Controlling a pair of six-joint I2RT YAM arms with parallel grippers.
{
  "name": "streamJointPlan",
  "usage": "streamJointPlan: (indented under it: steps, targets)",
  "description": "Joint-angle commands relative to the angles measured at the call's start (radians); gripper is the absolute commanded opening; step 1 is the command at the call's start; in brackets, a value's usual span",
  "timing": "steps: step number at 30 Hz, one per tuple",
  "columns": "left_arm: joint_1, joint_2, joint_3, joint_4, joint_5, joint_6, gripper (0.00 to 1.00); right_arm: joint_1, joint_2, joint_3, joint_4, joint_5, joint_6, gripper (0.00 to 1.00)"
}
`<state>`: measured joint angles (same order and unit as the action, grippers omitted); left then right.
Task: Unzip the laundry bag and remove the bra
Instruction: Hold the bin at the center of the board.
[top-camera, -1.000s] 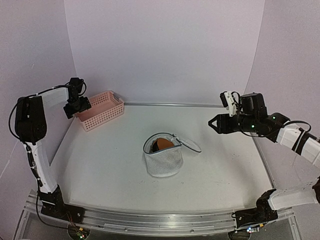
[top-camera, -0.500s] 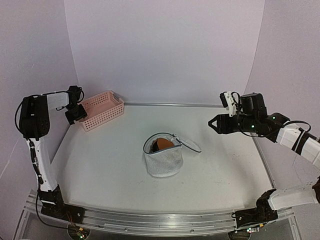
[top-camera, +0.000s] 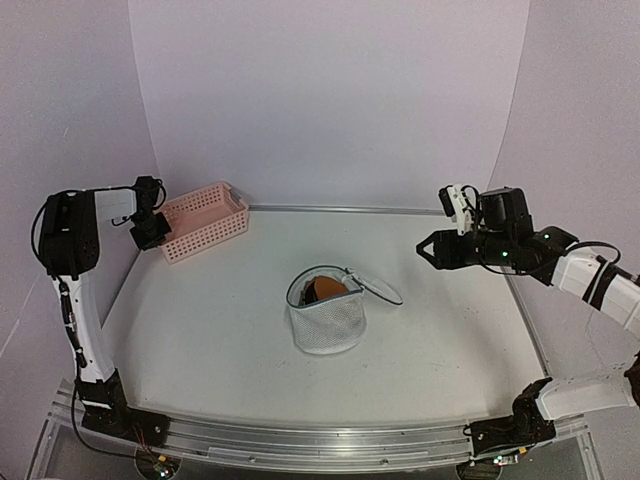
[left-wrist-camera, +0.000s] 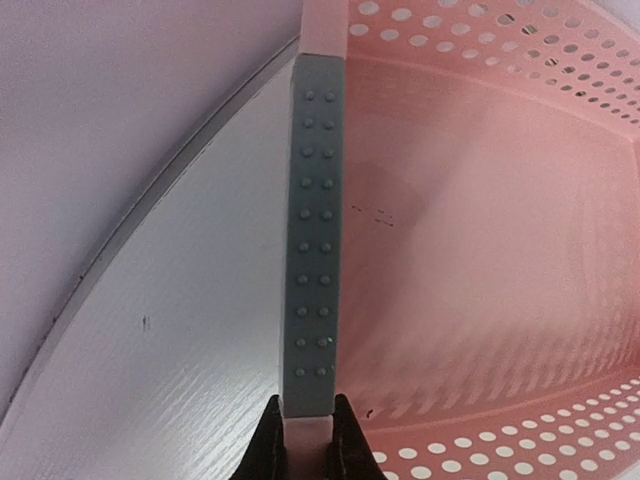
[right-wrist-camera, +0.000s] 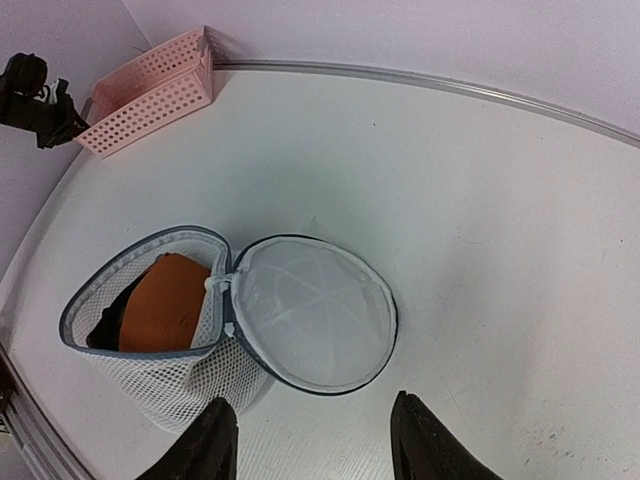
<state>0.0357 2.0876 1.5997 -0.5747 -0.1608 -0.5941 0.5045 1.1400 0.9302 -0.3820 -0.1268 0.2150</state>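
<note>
Could snag and topple laundry bag (right-wrist-camera: 180, 385), not bra (right-wrist-camera: 165, 300): right fingers (right-wrist-camera: 210, 440) spread empty, left fingers (left-wrist-camera: 312, 250) clenched on pink basket (left-wrist-camera: 480, 250).

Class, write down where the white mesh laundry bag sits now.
In the top view the laundry bag stands in the middle of the table, lid hanging open to its right; the pink basket sits apart at far left.

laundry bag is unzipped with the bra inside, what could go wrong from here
1. The left claw looks clamped on the pink basket wall; any pull could drag or tip the basket.
2. Nothing holds the laundry bag down, so when the open right claw lifts the bra, the light mesh may come up with it.
</note>
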Motion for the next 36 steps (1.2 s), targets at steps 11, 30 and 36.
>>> streamJointPlan:
  steps: [11, 30, 36]
  targets:
    - [-0.003, -0.172, -0.175, 0.057, 0.051, 0.015, 0.00, 0.000, 0.015, -0.004, 0.056, -0.078, -0.008, 0.51]
    - [-0.261, -0.366, -0.474, 0.130, 0.124, -0.091, 0.00, 0.167, 0.098, 0.042, 0.058, -0.022, -0.022, 0.51]
    - [-0.355, -0.382, -0.466, 0.144, 0.109, -0.139, 0.00, 0.215, 0.108, 0.059, 0.047, 0.001, -0.028, 0.51]
